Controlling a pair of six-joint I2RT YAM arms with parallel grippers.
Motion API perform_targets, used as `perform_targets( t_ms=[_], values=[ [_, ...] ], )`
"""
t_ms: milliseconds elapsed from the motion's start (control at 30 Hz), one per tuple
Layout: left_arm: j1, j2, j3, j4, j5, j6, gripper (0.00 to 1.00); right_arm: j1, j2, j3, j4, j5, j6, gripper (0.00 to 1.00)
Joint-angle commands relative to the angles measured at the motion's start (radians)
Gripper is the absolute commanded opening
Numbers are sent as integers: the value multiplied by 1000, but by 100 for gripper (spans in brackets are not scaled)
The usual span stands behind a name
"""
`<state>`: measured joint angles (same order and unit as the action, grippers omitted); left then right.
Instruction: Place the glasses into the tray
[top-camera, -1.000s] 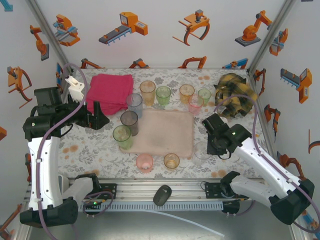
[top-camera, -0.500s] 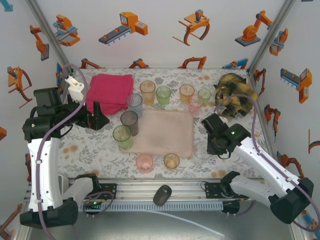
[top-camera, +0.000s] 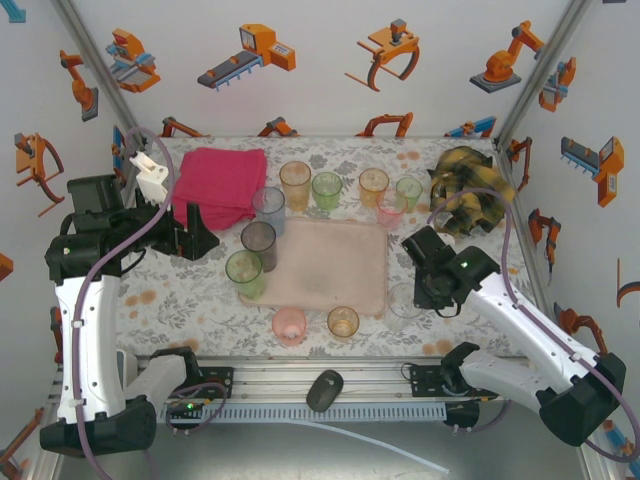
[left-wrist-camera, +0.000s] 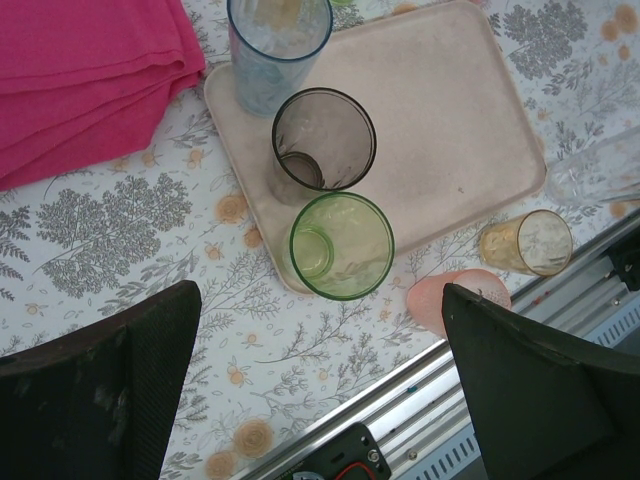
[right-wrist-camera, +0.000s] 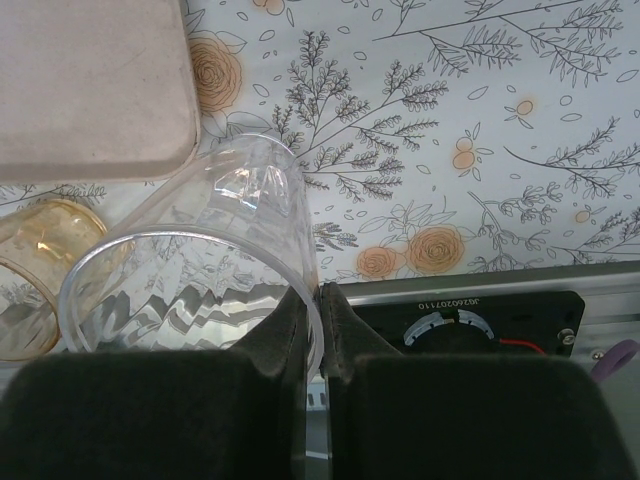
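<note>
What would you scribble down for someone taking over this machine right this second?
Left gripper: jaws open, empty, over the table's left side.
Right gripper: jaws shut on the clear tumbler's rim, beside the tray's near right corner.
Tray: middle bare; grey tumbler, green tumbler and pale blue tumbler crowd its left edge, others stand around it.
Done: grey, green and pale blue tumblers in the tray. Left: carry over the clear tumbler, then the rest.

Back left, you see a folded magenta cloth (top-camera: 218, 185) on the floral tablecloth (top-camera: 180, 300). Back right sits a mottled yellow-and-dark object (top-camera: 470, 190); on the front rail (top-camera: 380, 372), a black oval object (top-camera: 324, 390).
</note>
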<state>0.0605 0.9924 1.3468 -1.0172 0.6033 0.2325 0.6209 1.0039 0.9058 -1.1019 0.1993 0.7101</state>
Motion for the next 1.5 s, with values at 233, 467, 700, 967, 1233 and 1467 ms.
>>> perform_targets(
  t_ms=[233,467,700,967,1233,1467],
  values=[
    [4,-12,-5,14,30,-21,99,-6,-10,16,2,15,-8,1],
    [4,-16,-11,13,29,-18,99,-6,-36,43,0,14,-11,0],
    [4,-17,-12,13,29,-19,99,-6,-45,61,-7,18,-12,0],
    [5,-15,-11,15,29,-19,99,-7,-45,113,-54,40,-30,0],
    [5,-21,-21,19,27,-20,100,-7,-16,213,-90,66,-66,0],
    [4,-25,-31,30,27,-22,100,-7,62,329,-90,84,-116,0]
  ],
)
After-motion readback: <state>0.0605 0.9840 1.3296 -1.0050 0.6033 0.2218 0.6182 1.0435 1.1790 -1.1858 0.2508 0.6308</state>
